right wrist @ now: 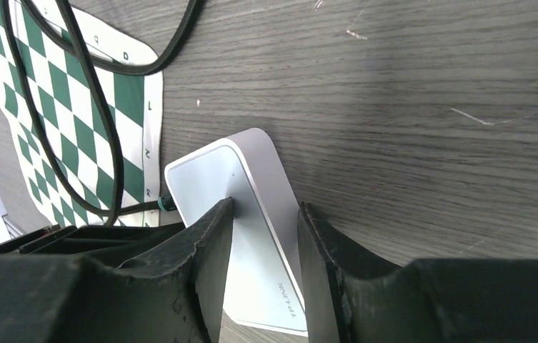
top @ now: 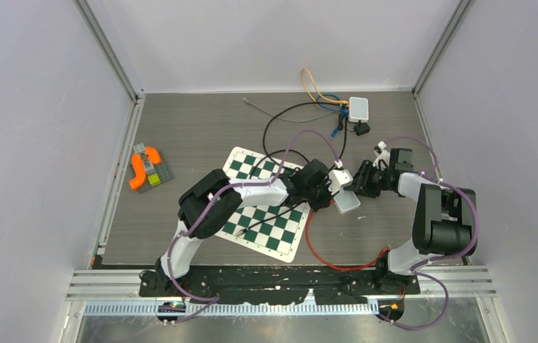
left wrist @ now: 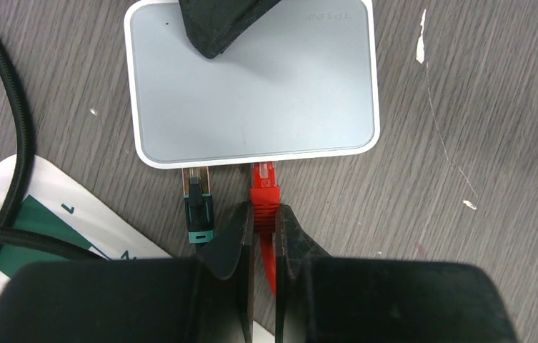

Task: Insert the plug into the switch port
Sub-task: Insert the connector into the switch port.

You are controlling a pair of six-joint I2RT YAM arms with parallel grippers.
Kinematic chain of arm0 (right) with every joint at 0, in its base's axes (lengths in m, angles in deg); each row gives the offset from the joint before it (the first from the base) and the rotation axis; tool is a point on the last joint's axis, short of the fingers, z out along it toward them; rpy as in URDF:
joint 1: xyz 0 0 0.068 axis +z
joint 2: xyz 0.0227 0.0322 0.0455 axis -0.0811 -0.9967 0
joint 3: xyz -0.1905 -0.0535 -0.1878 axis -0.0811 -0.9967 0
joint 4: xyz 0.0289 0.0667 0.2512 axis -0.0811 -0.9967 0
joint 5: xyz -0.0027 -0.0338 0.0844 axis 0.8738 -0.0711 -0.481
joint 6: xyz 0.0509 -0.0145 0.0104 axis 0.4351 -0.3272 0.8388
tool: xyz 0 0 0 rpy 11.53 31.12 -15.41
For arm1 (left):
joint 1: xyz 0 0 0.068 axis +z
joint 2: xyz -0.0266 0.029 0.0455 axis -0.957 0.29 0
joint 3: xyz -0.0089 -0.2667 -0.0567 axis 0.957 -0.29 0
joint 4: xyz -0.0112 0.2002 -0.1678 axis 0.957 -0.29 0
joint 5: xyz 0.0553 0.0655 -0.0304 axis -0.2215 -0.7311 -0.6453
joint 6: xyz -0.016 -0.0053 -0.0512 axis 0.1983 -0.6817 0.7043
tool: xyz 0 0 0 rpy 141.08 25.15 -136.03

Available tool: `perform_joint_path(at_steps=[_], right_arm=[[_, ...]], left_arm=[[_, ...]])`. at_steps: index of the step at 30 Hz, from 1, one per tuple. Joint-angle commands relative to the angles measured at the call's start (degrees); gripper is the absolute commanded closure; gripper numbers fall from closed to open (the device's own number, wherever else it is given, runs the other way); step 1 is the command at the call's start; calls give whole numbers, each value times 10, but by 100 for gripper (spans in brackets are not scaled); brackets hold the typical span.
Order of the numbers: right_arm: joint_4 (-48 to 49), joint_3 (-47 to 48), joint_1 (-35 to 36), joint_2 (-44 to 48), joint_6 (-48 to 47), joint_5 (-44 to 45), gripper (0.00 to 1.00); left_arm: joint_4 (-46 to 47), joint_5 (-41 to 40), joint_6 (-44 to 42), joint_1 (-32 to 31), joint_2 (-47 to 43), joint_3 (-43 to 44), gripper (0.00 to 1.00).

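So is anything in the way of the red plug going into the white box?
Nothing visible is. The red plug, pinched in the left gripper, already has its tip at the edge of the switch, beside the dark plug at the next port.

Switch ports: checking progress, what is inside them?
A teal-black plug and the red plug reach the switch edge; how far in is hidden. The left gripper pinches the red plug.

The switch (top: 346, 201) lay mid-table, with the chess mat (top: 280, 236) at its 9 o'clock and the far switch (top: 359, 108) at 12. The plug (left wrist: 264, 191) met its 9 o'clock edge, with a second plug (left wrist: 198, 207) just beside at 12.
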Motion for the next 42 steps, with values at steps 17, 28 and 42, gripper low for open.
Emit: perform_joint_path(at_steps=[17,28,42], right_arm=[[37,-87,35,24,117,-94,61],[-56,77,-76,63,109,42,31],[-137,154,-65,160,37,101,35]], left_arm=[[130,41,24,5,21,98,100],[120,-19,2,6,-59,25,42],[-13,-243,115,134,-144,126,36]])
